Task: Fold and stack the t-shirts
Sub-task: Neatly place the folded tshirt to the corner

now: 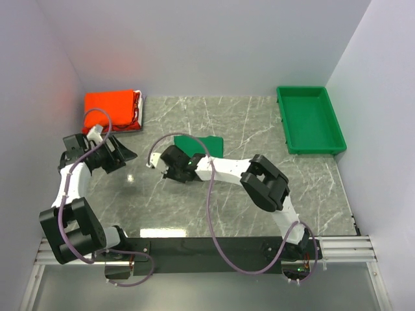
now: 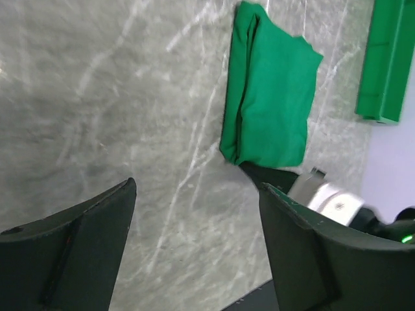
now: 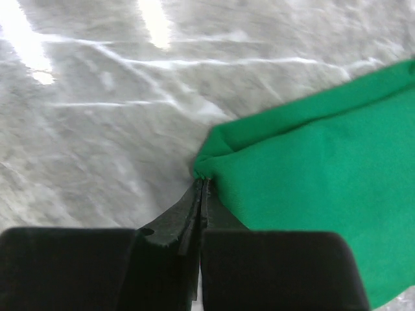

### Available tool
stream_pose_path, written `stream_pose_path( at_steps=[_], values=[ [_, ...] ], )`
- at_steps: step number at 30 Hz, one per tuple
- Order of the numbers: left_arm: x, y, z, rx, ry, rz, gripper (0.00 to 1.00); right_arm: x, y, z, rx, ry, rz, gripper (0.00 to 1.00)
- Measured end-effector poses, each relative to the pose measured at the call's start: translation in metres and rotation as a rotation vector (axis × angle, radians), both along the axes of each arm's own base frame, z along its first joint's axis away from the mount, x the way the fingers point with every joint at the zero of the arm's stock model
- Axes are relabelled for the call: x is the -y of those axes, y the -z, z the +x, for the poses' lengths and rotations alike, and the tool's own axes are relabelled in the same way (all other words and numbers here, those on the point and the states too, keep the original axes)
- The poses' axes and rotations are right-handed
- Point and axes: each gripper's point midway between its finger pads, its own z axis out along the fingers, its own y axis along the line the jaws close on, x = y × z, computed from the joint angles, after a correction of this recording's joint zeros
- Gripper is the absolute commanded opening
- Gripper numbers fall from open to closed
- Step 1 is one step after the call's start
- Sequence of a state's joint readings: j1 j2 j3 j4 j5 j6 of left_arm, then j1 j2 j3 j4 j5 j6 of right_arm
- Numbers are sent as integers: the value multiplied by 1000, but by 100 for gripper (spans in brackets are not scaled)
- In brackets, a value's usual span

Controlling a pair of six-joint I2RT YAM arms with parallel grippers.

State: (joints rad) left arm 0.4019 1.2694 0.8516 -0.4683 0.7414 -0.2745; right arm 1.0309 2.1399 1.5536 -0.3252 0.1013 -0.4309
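Pinching one corner of the green t-shirt (image 3: 311, 188), the right gripper (image 3: 201, 178) has its fingers pressed together on a small tuck of cloth, with nothing more than that tip caught. The shirt is folded into a compact pad and lies flat on the marble table (image 1: 227, 201), well to the right of the orange-red stack (image 1: 110, 107) and a little nearer the arm bases.

The left gripper (image 2: 198, 188) hangs just below the stack's near edge, fingers spread wide and holding nothing, pointing away from the stack toward the green shirt.

Judgement: folding looks done; the open step is carrying the green shirt onto the stack.

Risks:
- The grip is thin. The cloth may slip free under its own weight on the lift.
- I cannot tell whether every layer is pinched. If only the upper ones are, the fold opens and hangs loose.
- Dragging toward the stack instead of lifting would bunch the pad against the marble.
- One held corner lets the shirt swing and land askew on the stack.
- The left arm sits in the path toward the stack, so the two arms could collide.
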Motion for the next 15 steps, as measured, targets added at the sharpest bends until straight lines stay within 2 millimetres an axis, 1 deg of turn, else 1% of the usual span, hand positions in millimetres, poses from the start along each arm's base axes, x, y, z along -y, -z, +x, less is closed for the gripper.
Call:
stream_pose_path(
  at_steps=[2, 4, 5, 7, 8, 9, 12, 14, 15],
  values=[
    [8, 10, -2, -16, 2, -39, 82, 4, -6, 5, -20, 21, 24, 0],
    [16, 21, -4, -25, 3, -74, 84, 9, -16, 13, -35, 45, 55, 0],
    [21, 24, -5, -32, 8, -86, 85, 11, -23, 15, -40, 55, 75, 0],
    [34, 33, -7, -49, 26, -118, 90, 13, -37, 20, -45, 70, 112, 0],
    [40, 36, -7, -54, 38, -130, 93, 15, -45, 23, -46, 78, 134, 0],
    [46, 37, -6, -57, 48, -141, 94, 16, -54, 25, -46, 84, 156, 0],
    [68, 41, 4, -61, 75, -186, 96, 15, -73, 26, -48, 85, 205, 0],
    [82, 45, 12, -69, 75, -231, 99, 14, -78, 24, -58, 82, 225, 0],
    [87, 47, 14, -76, 73, -249, 99, 12, -78, 23, -65, 79, 230, 0]
  ],
)
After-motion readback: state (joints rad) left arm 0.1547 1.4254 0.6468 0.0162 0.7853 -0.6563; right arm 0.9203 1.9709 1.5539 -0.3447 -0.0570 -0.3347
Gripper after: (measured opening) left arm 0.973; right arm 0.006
